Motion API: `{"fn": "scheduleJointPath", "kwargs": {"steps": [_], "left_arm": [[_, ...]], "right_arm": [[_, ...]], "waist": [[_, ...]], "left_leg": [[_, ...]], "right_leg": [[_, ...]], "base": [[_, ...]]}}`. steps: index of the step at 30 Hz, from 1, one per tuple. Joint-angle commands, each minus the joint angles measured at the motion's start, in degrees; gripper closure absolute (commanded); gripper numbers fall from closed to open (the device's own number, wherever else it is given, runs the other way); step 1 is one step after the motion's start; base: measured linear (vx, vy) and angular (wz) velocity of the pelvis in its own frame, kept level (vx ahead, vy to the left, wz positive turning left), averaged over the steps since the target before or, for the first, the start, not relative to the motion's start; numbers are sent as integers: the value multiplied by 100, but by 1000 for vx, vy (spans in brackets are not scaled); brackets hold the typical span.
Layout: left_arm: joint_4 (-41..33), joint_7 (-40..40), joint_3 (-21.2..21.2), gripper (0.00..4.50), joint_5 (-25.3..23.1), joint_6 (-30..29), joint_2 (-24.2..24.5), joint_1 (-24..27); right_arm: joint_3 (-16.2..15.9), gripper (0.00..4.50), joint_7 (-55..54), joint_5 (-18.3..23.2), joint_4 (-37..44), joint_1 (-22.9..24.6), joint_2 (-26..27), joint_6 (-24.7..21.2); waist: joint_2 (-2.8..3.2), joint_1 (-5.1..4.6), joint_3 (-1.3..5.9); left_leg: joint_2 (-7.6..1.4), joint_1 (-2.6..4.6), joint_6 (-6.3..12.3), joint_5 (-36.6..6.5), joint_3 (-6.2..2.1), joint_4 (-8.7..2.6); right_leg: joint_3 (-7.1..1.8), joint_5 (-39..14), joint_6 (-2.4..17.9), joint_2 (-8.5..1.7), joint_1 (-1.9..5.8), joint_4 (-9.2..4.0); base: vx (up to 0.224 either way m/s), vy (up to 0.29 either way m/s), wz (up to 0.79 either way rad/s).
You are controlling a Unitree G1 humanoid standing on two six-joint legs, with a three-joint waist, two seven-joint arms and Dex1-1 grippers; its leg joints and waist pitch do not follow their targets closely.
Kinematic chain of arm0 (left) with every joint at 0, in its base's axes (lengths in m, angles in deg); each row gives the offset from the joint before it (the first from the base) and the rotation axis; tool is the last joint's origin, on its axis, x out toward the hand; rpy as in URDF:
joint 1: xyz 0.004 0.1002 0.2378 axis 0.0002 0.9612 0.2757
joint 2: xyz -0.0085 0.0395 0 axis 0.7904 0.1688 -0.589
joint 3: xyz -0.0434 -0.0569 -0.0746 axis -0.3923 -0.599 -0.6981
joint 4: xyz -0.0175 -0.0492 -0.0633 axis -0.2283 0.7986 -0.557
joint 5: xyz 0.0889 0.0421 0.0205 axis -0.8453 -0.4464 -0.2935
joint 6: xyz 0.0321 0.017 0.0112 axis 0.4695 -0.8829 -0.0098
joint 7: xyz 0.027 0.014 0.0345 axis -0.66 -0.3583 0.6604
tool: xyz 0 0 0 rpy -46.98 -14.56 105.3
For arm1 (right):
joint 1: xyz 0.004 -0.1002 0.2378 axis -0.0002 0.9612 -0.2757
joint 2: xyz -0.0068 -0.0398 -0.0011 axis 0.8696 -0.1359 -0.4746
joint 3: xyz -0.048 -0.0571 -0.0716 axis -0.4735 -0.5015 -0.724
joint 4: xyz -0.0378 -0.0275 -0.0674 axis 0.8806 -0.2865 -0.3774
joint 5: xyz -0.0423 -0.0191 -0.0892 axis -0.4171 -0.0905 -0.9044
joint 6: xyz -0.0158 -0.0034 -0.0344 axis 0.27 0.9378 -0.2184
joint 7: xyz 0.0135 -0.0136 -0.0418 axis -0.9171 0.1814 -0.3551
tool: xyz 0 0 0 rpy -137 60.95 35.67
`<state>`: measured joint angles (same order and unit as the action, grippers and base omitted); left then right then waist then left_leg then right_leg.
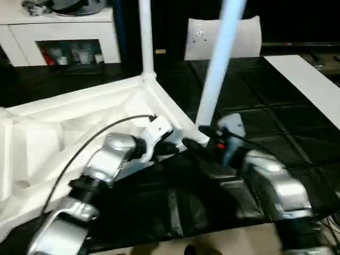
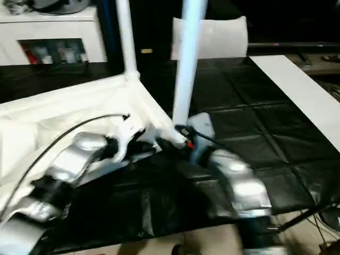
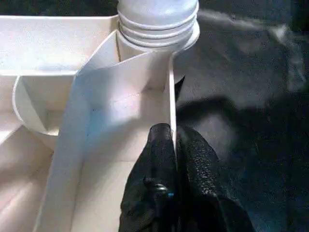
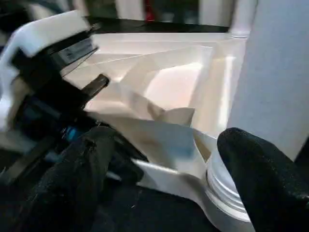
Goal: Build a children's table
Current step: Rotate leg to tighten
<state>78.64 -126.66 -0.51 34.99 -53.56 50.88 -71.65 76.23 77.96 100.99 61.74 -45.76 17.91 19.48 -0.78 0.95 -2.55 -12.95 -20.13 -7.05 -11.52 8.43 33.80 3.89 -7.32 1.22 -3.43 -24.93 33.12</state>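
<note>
Lying upside down on the black-covered bench (image 1: 276, 133), the children's table (image 1: 79, 122) presents its ribbed underside upward, with the square top spread across the left half of the work area. Two white legs are seated in corner sockets and stand upright: the far leg (image 1: 146, 37) at the rear corner, and the near leg (image 1: 218, 64) at the corner closest to the robot's right arm.

The left gripper (image 3: 174, 159) is closed on the thin side wall of the table top, one black finger on the inner face and one on the outer face, a short way along the edge from the near corner socket. The left wrist view shows the ringed base of the near leg (image 3: 157, 21) sitting in that socket just beyond the fingertips.

The right gripper (image 4: 159, 179) sits at the same corner with its fingers spread apart. One fingertip (image 4: 263, 169) lies just beside the ringed base of the near leg; whether it touches cannot be told. The other finger (image 4: 72, 179) is well clear on the opposite side, near the left gripper's wrist body.

Behind the bench stand a white cabinet (image 1: 58, 32) with shelves and a white chair back (image 1: 249, 37). A flat white panel (image 1: 313, 85) lies at the far right
</note>
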Motion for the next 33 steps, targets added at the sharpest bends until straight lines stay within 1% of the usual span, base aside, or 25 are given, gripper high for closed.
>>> {"fn": "scheduleJointPath", "kwargs": {"steps": [1,2,3,4,5,6,7,8,10,12,13,14,15,16,18,19,21,22,24,25,27,28,30,31,33], "left_arm": [[-209,-553,48,450,97,440,272,34],[-200,-723,96,450,100,579,377,60],[-202,-970,153,450,122,781,501,93],[-214,-1144,181,450,153,869,579,117],[-224,-1294,208,450,170,916,656,134],[-240,-1503,258,450,186,1032,754,150],[-256,-1674,304,450,199,1124,837,162],[-257,-1828,358,450,204,1189,926,164],[-152,-2210,467,450,229,1490,1111,133],[-108,-2354,484,450,263,1597,1154,120],[-91,-2464,493,450,293,1665,1181,111],[-108,-2610,509,450,334,1709,1215,108],[-137,-2727,525,450,368,1742,1240,108],[-137,-2731,526,450,369,1744,1241,108],[-227,-2965,557,450,456,1773,1273,122],[-247,-3006,574,450,469,1789,1277,126],[-268,-3129,622,450,483,1883,1277,137],[-268,-3145,631,450,480,1904,1275,139],[-261,-3164,642,450,461,1945,1267,143],[-316,-3163,652,450,452,1940,1258,169],[-339,-3165,661,450,449,1947,1259,180],[-353,-3165,674,450,444,1957,1259,187],[-353,-3172,681,450,442,1969,1259,187],[-344,-3186,686,450,441,1979,1258,181],[-326,-3194,697,450,427,2004,1253,164]], "right_arm": [[56,62,511,80,154,-47,-359,191],[20,62,719,107,149,-55,-479,233],[-13,62,945,150,134,-71,-606,260],[-35,62,1098,195,121,-87,-693,275],[-55,62,1257,242,113,-104,-782,286],[-74,62,1484,315,113,-123,-892,277],[-102,62,1682,382,111,-138,-1001,281],[-139,62,1917,433,119,-145,-1130,312],[-223,62,2495,564,160,-148,-1495,282],[-251,62,2668,596,152,-152,-1617,286],[-275,62,2787,603,134,-149,-1705,304],[-293,62,2858,579,80,-162,-1757,341],[-309,62,2897,553,27,-177,-1780,379],[-309,62,2898,552,25,-178,-1781,380],[-424,62,2957,475,-94,-237,-1751,460],[-477,78,2981,452,-123,-253,-1736,500],[-647,78,3062,405,-260,-333,-1663,562],[-673,78,3073,397,-291,-350,-1646,571],[-707,106,3070,363,-360,-383,-1614,602],[-785,113,3079,294,-459,-444,-1588,649],[-811,116,3077,280,-503,-479,-1569,662],[-817,140,3070,287,-547,-512,-1545,650],[-816,157,3067,300,-581,-534,-1531,647],[-824,157,3088,314,-630,-569,-1521,651],[-842,177,3155,359,-669,-610,-1511,609]], "waist": [[14,48,370],[26,68,372],[32,74,366],[13,102,369],[20,112,369],[-10,122,370],[8,152,377],[15,165,374],[23,209,377],[24,272,379],[-53,272,379],[-42,291,378],[-25,310,370],[-30,329,378],[-39,349,379],[-31,370,376],[-47,390,376],[-37,393,378],[-36,405,380],[-33,401,383],[-35,393,381],[-41,394,378],[-38,394,383],[-41,396,385],[-64,391,386]], "left_leg": [[85,-47,397,-1103,128,-357],[81,-37,407,-1122,119,-361],[75,-38,405,-1099,128,-362],[71,-25,420,-1115,127,-360],[70,-27,417,-1103,129,-362],[63,-27,398,-1074,131,-366],[54,-16,407,-1040,125,-366],[48,-2,407,-1036,131,-364],[40,7,414,-1012,134,-364],[29,33,420,-1008,149,-361],[32,9,412,-1006,157,-363],[39,-1,401,-995,147,-365],[35,5,375,-1017,149,-367],[36,2,349,-987,150,-363],[43,-2,332,-954,153,-364],[41,5,318,-953,156,-362],[43,2,307,-959,158,-364],[36,5,297,-961,154,-365],[33,12,279,-970,156,-364],[28,6,264,-969,148,-370],[32,1,246,-1003,142,-371],[34,7,249,-1028,149,-367],[35,-4,258,-996,147,-368],[37,-6,260,-986,148,-365],[42,-18,283,-954,149,-359]], "right_leg": [[-160,-2063,833,-263,459,-407],[-157,-2103,821,-268,455,-412],[-167,-2094,805,-266,448,-406],[-166,-2148,791,-274,441,-403],[-170,-2140,799,-274,437,-399],[-169,-2114,806,-272,435,-395],[-175,-2061,827,-281,437,-379],[-180,-2019,850,-280,419,-374],[-184,-1857,947,-279,424,-353],[-200,-1608,1074,-280,411,-322],[-195,-1604,1078,-283,431,-313],[-188,-1669,1058,-291,442,-300],[-190,-1851,990,-304,433,-326],[-193,-1926,942,-311,436,-328],[-188,-1995,908,-308,430,-329],[-189,-2043,875,-304,418,-339],[-184,-2095,847,-302,420,-343],[-184,-2080,859,-304,413,-335],[-184,-2016,877,-299,408,-332],[-182,-1949,901,-299,417,-312],[-176,-1965,893,-300,422,-310],[-180,-1999,881,-299,417,-320],[-182,-1960,885,-301,427,-314],[-180,-1946,879,-297,429,-313],[-177,-1982,857,-299,434,-308]], "base": [[0,0,0],[0,0,0],[0,0,0],[0,0,0],[0,0,0],[0,0,0],[0,0,0],[0,0,0],[0,0,0],[0,0,0],[0,0,0],[0,0,0],[0,0,0],[0,0,0],[0,0,0],[0,0,0],[0,0,0],[0,0,0],[0,0,0],[0,0,0],[0,0,0],[0,0,0],[0,0,0],[0,0,0],[0,0,0]]}}
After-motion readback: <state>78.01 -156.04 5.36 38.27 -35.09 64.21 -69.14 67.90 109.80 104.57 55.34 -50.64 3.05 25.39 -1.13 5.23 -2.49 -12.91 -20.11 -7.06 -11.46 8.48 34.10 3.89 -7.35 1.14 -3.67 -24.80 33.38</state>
